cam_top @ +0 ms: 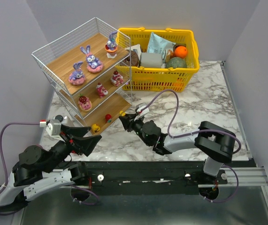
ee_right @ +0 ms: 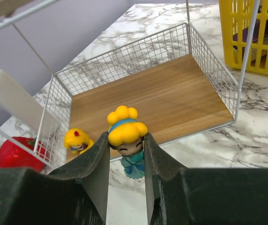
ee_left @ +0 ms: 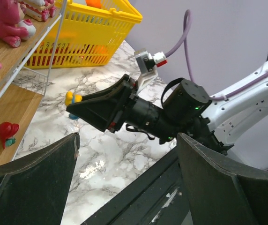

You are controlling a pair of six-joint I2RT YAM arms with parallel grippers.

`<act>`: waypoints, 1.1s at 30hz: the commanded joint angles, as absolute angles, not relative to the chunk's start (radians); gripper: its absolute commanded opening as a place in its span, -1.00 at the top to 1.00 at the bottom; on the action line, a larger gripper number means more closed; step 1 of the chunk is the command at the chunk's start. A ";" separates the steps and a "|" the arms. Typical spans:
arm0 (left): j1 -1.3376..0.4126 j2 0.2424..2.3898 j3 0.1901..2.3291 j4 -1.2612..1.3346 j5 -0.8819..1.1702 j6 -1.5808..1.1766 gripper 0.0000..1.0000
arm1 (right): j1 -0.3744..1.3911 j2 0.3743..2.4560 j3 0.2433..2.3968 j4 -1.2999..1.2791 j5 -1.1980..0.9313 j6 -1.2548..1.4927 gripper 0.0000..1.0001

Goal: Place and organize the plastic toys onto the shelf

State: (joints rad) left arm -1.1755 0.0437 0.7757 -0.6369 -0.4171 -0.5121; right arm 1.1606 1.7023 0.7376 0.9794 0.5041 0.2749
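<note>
Plastic toys stand on the upper two tiers of the shelf. One more, a yellow-haired figurine in a teal dress, is clamped between the fingers of the right gripper, just in front of the lowest board's open edge. To place it well, I would carry it in over that edge, set it upright on bare wood right of the small yellow figure, and only then release. The left gripper hangs spread wide and empty beside the shelf's near-left corner. A red shape behind the mesh is cut off, so I cannot name it. The held toy's feet are hidden.
</note>
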 commanded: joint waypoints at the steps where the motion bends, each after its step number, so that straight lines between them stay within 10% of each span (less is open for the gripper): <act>1: -1.177 0.031 0.773 -0.675 -0.456 -0.503 -0.85 | 1.118 1.810 0.739 1.255 0.396 0.238 0.99; 33: -1.175 0.127 0.819 -0.707 -0.462 -0.506 -0.86 | 1.103 2.094 0.535 1.678 0.285 0.405 0.64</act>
State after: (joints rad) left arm -1.1755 0.1078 0.7967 -0.6910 -0.4297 -0.5163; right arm 1.0828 2.0747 0.5732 1.3979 0.2955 0.4381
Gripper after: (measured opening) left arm 0.926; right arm 0.364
